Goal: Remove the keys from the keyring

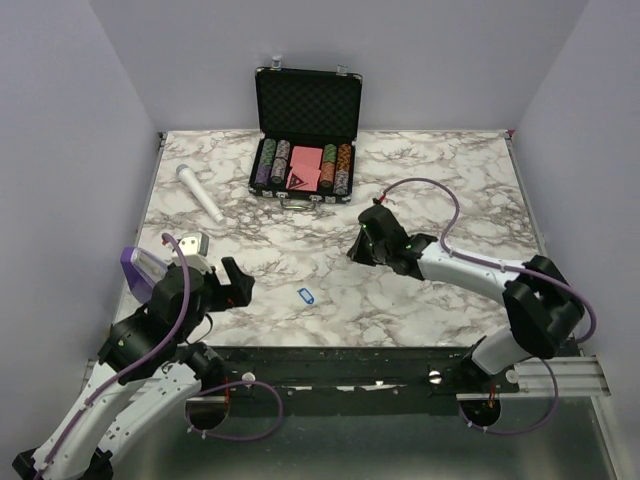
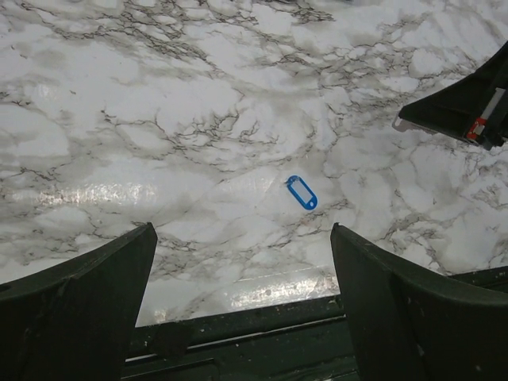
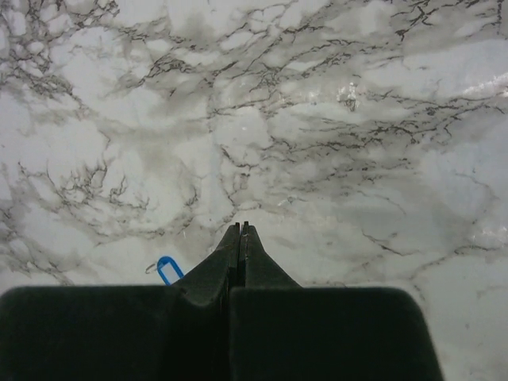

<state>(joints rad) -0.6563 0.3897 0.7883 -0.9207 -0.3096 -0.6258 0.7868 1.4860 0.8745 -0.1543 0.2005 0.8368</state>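
Lab test booth: marble-patterned table (image 1: 450, 200), plain lilac walls (image 1: 60, 120) on three sides, two robot arms (image 1: 150, 345) (image 1: 470, 268).

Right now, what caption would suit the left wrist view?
Open left gripper faces a small blue keyring lying on the marble table.

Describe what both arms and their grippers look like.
The left arm and right arm have white links with black joints, and a looping purple cable runs along each. The left gripper and right gripper have black, wedge-shaped, tapering fingers.
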